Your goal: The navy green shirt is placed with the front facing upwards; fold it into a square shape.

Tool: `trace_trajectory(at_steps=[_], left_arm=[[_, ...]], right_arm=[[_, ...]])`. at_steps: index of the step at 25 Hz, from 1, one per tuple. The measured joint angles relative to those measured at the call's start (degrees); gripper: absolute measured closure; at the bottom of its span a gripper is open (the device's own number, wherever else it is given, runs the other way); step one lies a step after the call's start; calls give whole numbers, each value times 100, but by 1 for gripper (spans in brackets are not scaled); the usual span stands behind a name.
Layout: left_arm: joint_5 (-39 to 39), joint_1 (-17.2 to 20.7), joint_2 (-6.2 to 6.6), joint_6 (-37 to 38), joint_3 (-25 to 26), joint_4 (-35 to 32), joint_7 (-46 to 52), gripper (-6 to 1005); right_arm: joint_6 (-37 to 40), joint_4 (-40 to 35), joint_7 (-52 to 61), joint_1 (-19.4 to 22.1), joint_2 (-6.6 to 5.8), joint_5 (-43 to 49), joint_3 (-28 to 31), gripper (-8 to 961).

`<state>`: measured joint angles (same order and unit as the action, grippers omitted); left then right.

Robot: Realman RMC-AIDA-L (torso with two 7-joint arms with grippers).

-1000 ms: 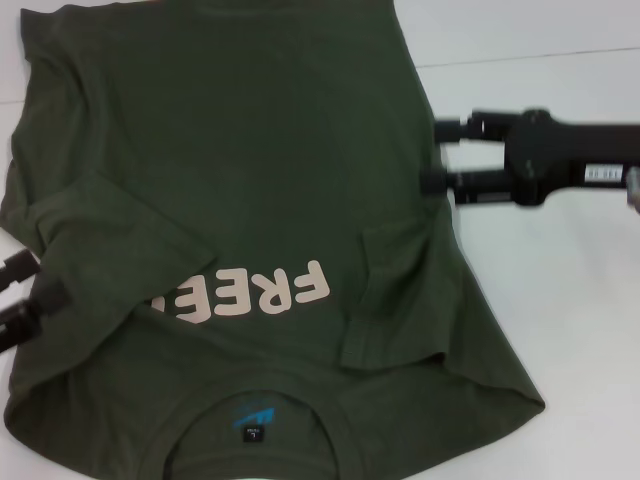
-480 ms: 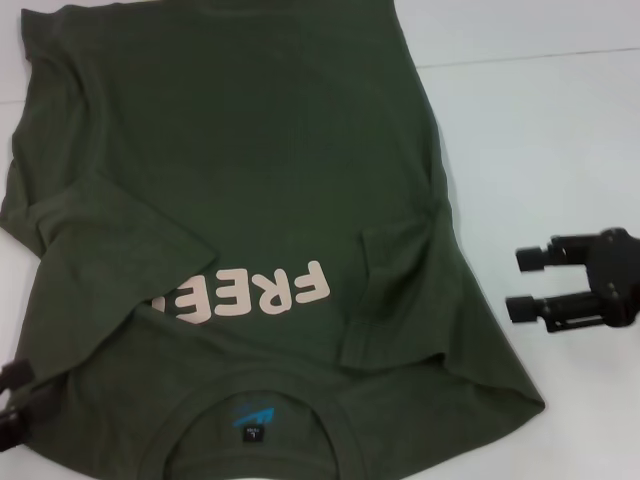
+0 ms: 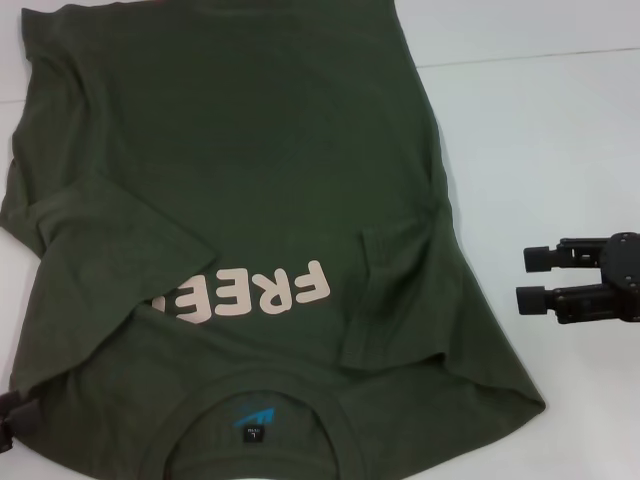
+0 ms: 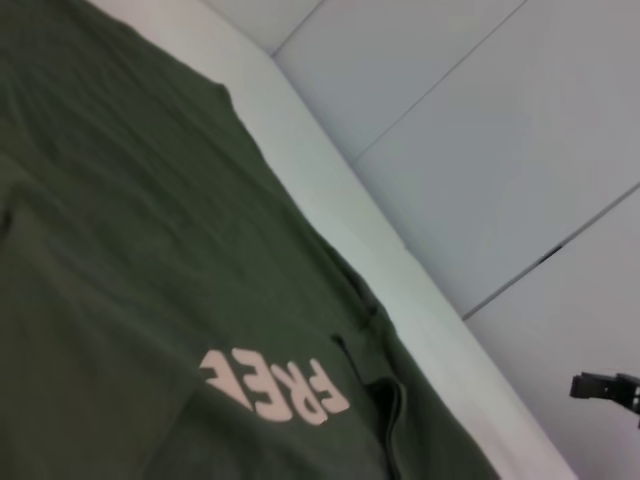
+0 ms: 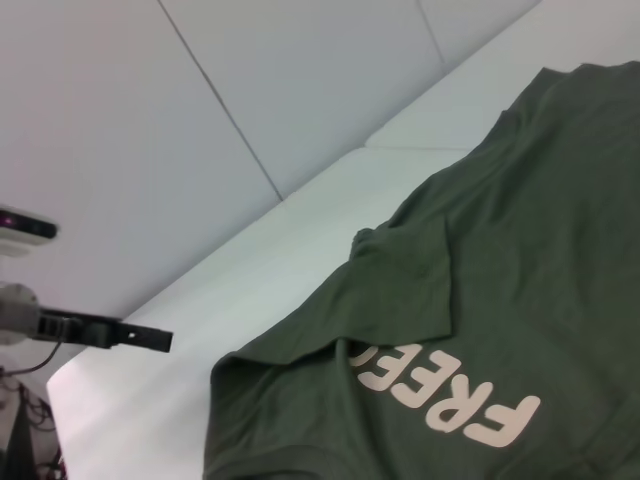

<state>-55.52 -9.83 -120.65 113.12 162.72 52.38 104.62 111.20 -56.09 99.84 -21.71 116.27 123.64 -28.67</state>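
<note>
The dark green shirt (image 3: pixel 250 220) is spread front-up on the white table (image 3: pixel 540 140), its collar (image 3: pixel 255 440) lying nearest the robot. Both short sleeves are folded inward over the chest; the left one hides the last letter of the pale pink "FREE" lettering (image 3: pixel 245 297). A small blue logo (image 3: pixel 254 413) is seen inside the neck. The right gripper (image 3: pixel 532 278) is held apart from the shirt's right edge, its fingers spread and empty. The left gripper (image 3: pixel 8 425) is glimpsed at the shirt's left shoulder; it is open too.
</note>
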Motion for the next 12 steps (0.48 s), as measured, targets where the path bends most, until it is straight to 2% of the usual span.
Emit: trace_trajectory(at_steps=[4, 8, 12], left_arm=[[197, -24, 37, -14, 96, 157, 475, 117], [287, -101, 99, -172, 204, 293, 1825, 133], [848, -312, 153, -329, 206, 346, 2895, 170]], right_arm=[[13, -44, 13, -27, -15, 45, -108, 97], [-100, -96, 77, -27, -60, 38, -39, 97], [-203, -134, 104, -54, -82, 47, -13, 97]])
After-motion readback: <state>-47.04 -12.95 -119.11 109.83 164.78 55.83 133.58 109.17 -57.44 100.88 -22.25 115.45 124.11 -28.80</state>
